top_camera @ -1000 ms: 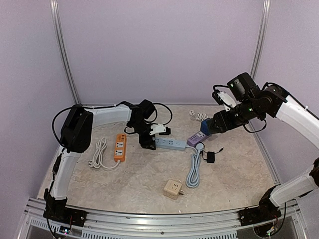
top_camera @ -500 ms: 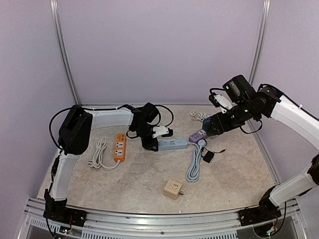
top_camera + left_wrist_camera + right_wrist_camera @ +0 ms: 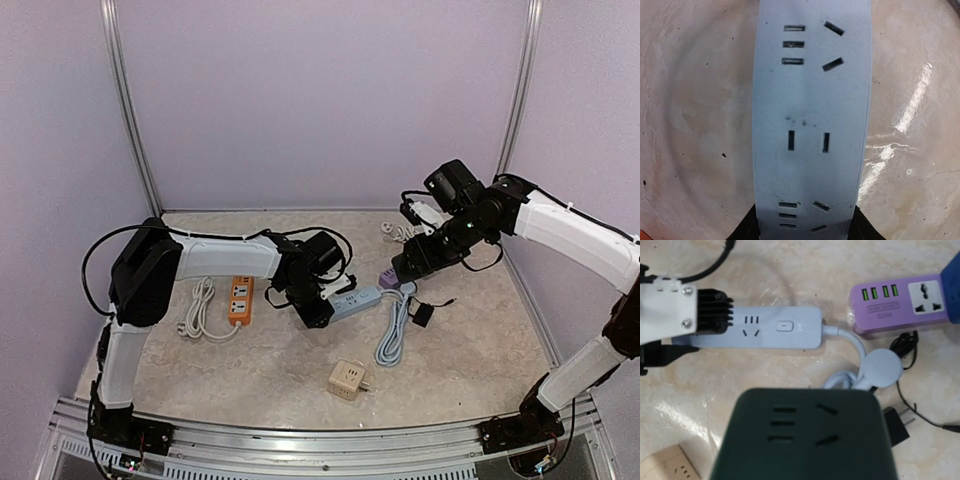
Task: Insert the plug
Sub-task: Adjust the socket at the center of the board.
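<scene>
My left gripper is clamped on one end of the pale-blue power strip, a dark finger on each long edge, sockets facing up. My right gripper carries a dark green socket block (its own fingers are hidden in the wrist view), which blocks the lower half of that camera. Past it, the pale-blue strip's lead runs into a coiled cable, with the purple power strip just beside that end. The black plug lies loose on the marble table, right beside the coil. A beige cube socket sits nearer me, and an orange power strip lies off to the left.
</scene>
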Available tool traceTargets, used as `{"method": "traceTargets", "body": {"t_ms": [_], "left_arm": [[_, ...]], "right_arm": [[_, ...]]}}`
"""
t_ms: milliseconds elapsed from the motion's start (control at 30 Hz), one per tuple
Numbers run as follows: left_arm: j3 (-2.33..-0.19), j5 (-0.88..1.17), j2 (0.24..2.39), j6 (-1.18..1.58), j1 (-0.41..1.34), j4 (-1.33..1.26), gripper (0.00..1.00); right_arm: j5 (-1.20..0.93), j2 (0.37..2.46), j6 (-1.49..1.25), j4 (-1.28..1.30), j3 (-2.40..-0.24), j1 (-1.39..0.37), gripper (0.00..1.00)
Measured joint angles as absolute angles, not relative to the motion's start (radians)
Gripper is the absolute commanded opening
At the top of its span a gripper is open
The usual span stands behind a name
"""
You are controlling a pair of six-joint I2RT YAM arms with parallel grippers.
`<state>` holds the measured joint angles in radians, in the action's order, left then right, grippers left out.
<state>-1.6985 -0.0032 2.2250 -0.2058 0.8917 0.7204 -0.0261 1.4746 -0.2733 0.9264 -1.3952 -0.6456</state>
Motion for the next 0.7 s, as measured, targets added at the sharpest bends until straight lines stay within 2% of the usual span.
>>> {"method": "traceTargets", "body": {"t_ms": [33,67,167,200,400,533,633,700], "left_arm": [[-1.68,-0.005,2.215,-0.183,0.894,0.705,0.71],[-1.665,-0.003,2.207,-0.164,0.896,0.696,0.76],[-1.607,-0.002,2.17,-0.099,0.907,0.687,0.83],[-1.591,-0.009,2.16,-0.086,0.912,0.687,0.97],[-1.539,-0.065,2.09,-0.04,0.924,0.689,0.99],[-1.487,-0.149,1.967,-0.004,0.929,0.672,0.99],[-1.435,-0.198,1.823,0.034,0.931,0.644,0.99],[-1.411,-0.235,1.717,0.073,0.929,0.621,0.99]], "right_arm": [[-0.03,1.478,-0.273,0.924,-1.395,-0.646,0.0],[-0.033,1.48,-0.271,0.922,-1.395,-0.645,0.0],[-0.043,1.481,-0.267,0.916,-1.396,-0.646,0.0],[-0.044,1.481,-0.267,0.915,-1.396,-0.646,0.0],[-0.049,1.481,-0.26,0.915,-1.396,-0.645,0.0],[-0.088,1.48,-0.252,0.912,-1.396,-0.645,0.0],[-0.193,1.463,-0.248,0.867,-1.374,-0.637,0.0],[-0.337,1.426,-0.252,0.792,-1.317,-0.619,0.0]]}}
